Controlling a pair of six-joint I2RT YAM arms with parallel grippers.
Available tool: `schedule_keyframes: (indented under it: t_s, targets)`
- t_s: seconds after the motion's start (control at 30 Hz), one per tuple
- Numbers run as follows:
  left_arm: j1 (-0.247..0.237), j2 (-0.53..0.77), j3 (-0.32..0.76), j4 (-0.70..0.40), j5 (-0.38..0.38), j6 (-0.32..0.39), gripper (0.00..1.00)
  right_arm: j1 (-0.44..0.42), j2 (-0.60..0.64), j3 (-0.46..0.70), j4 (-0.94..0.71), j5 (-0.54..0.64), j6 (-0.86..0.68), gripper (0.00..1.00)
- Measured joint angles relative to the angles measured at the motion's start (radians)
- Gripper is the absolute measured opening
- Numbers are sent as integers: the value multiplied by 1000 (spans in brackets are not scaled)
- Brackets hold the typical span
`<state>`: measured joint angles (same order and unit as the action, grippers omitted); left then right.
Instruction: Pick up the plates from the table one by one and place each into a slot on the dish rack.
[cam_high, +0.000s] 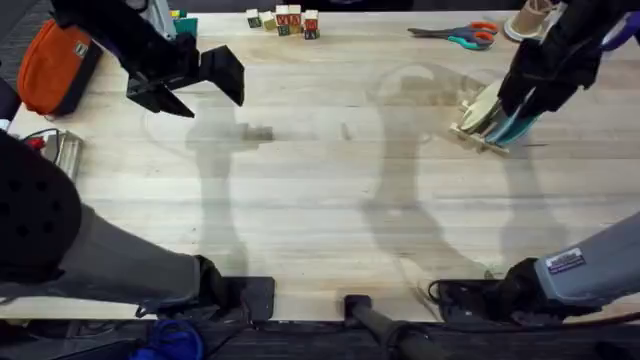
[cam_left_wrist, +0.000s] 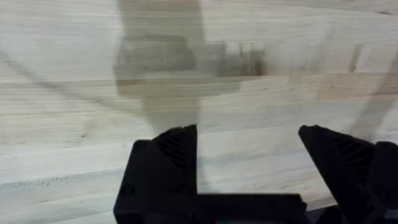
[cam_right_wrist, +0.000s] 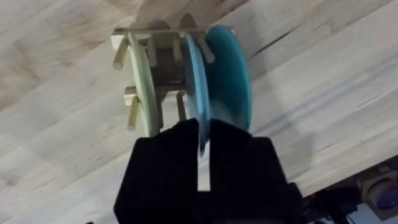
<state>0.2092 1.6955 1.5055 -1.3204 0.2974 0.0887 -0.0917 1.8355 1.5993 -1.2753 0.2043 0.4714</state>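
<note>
- Plates, three by my count, all stand on edge in the dish rack (cam_right_wrist: 149, 68): a cream plate (cam_right_wrist: 142, 81) in one slot, a light blue plate (cam_right_wrist: 194, 87) in the middle, a teal plate (cam_right_wrist: 229, 81) on the other side.
- I see the rack near the far right corner of the table (cam_high: 320, 200), tilted a little against the plank grain, its upright pegs parting the plates.
- My right gripper (cam_right_wrist: 204, 163) sits at the rack with its fingers nearly together, pinching the rim of the light blue plate; the teal plate is just beside that pinch.
- My left gripper (cam_left_wrist: 249, 162) hangs spread wide over bare wood near the far left corner of the tabletop, holding nothing.
- Along the far edge I count one cluster of coloured letter blocks (cam_high: 285, 20); their exact number I cannot tell.
- One pair of scissors (cam_high: 455, 35) with orange and teal handles lies at the far edge, well apart from the rack.
- One orange bag (cam_high: 55, 65) rests by the far left corner.
</note>
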Motion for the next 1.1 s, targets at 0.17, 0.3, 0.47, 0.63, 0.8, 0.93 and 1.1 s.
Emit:
schedule_keyframes:
  t_s: [0.17, 0.3, 0.47, 0.63, 0.8, 0.93, 1.1]
  targets:
    - [0, 0, 0, 0, 0, 0, 995, 0, -1, 0, -2, 0, 0, 168]
    - [0, 0, 0, 0, 0, 0, 995, 0, -11, 0, -3, 1, 0, 183]
    - [0, 0, 0, 0, 0, 0, 995, 0, -23, 0, -4, 1, 0, 185]
    - [0, 0, 0, 0, 0, 0, 995, 0, -32, 0, -5, 1, 0, 185]
    - [0, 0, 0, 0, 0, 0, 995, 0, -37, 2, -15, 2, 0, 179]
    - [0, 0, 0, 0, 0, 0, 996, 0, -38, 21, -41, 5, 0, 179]
    - [0, 0, 0, 0, 0, 0, 995, 0, -38, 80, -119, 6, 0, 176]
